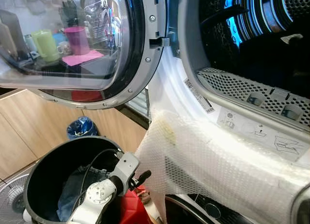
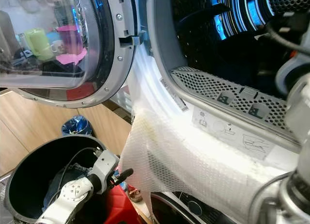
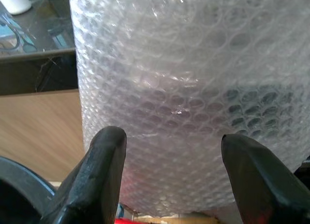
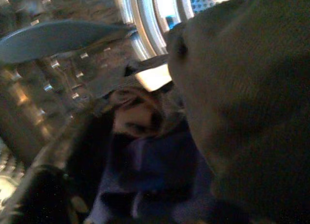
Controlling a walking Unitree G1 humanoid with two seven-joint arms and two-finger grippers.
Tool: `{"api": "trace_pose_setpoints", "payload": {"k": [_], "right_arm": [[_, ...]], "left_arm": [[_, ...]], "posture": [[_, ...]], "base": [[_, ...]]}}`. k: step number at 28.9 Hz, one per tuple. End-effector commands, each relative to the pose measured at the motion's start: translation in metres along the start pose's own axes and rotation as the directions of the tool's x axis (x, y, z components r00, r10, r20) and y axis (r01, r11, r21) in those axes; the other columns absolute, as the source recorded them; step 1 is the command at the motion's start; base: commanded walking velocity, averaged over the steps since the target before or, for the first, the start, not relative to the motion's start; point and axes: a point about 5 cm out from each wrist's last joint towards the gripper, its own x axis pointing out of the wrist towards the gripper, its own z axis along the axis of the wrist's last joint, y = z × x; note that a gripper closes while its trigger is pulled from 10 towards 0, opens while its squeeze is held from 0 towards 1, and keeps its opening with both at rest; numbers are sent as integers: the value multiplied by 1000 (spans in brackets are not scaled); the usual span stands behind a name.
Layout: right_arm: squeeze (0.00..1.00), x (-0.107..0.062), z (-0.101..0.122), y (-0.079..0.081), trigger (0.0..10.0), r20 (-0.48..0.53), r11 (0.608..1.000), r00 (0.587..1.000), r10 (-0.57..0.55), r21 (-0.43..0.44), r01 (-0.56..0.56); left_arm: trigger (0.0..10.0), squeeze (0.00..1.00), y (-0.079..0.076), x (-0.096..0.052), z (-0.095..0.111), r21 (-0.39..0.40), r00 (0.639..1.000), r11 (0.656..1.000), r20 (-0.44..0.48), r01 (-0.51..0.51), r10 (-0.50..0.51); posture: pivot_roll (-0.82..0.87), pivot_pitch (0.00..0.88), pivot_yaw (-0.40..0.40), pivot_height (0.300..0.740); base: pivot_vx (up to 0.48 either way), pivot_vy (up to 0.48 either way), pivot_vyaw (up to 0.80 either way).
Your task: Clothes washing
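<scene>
The washing machine door (image 1: 72, 45) stands open to the left of the drum opening (image 1: 252, 35). Bubble wrap (image 1: 208, 161) hangs over the machine's front below the opening, directly ahead of the left gripper (image 3: 169, 156), whose fingers are spread apart and empty. A black basket (image 1: 48, 171) at lower left holds blue clothes (image 1: 72, 195), beside a red item (image 1: 131, 207). The right arm reaches into the drum; dark clothes (image 4: 150, 171) lie there. The right gripper's finger state cannot be determined. A blue bin (image 1: 81, 127) stands against the wooden cabinet (image 1: 29, 127).
</scene>
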Motion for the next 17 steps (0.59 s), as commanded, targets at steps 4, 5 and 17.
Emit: {"api": "trace_pose_setpoints", "payload": {"k": [4,5,17], "right_arm": [[0,-14,-40,-1,10000,-165,980,966,-197,-1,200],[0,-16,-44,-3,10000,-176,978,963,-205,4,209],[0,-53,-41,-4,10000,-89,969,976,198,-135,-208]], "left_arm": [[10000,0,-4,1,-2,5,1000,1000,-17,19,-19],[10000,0,-5,1,-2,5,1000,1000,-16,20,-20],[10000,0,-2,0,-4,6,999,1000,-25,26,-25]], "posture": [[16,45,6,740],[20,43,4,740],[8,39,0,740]], "base": [[0,0,0],[0,0,0],[0,0,0]]}}
